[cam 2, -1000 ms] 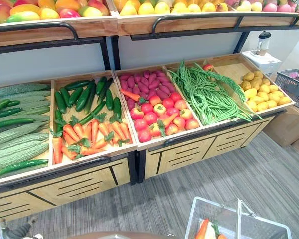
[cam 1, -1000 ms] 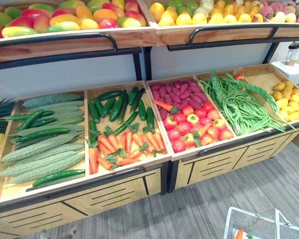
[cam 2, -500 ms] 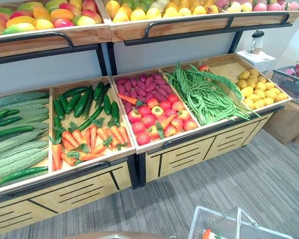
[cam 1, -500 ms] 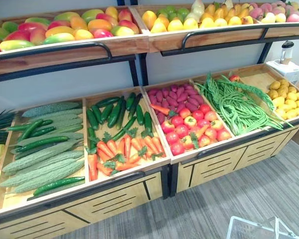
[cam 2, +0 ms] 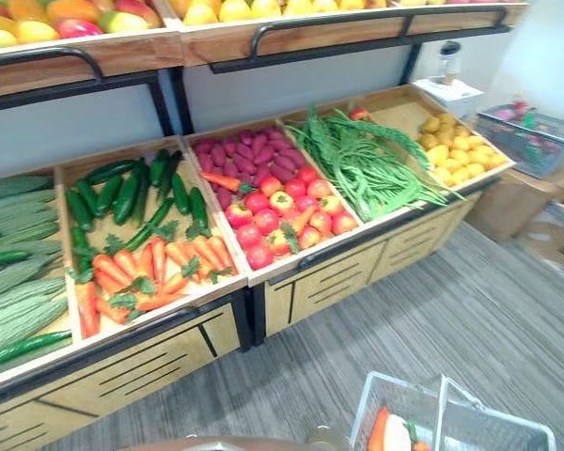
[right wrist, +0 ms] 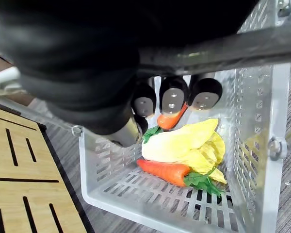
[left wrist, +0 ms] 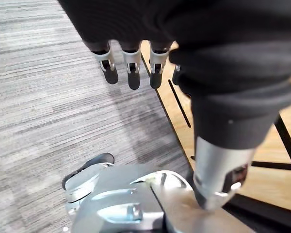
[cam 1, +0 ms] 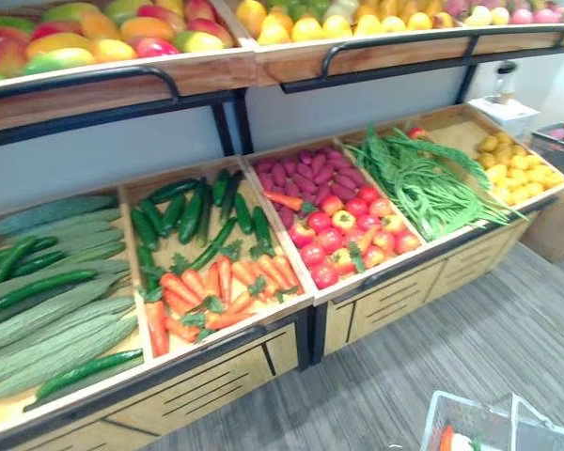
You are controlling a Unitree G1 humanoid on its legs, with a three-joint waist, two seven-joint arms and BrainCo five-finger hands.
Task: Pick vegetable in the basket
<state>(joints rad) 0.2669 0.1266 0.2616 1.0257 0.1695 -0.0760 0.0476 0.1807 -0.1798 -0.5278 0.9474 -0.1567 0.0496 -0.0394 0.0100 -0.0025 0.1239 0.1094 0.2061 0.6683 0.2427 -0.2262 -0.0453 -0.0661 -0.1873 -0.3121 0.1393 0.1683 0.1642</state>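
Gripping basket handle [right wrist: 218, 46], right hand [right wrist: 172, 97] fingers curled round it. Basket [right wrist: 99, 160] out in front of stand [cam 2: 338, 277], holding two carrots [right wrist: 165, 171] and yellow leafy vegetable [right wrist: 184, 145]. Above floor [left wrist: 48, 97] near stand's front panel, left hand [left wrist: 131, 63] fingers straight, relaxed, holding nothing.

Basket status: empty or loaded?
Loaded. The white basket, its handle gripped by the right hand, holds two carrots and a yellow leafy vegetable lying on its slatted floor.
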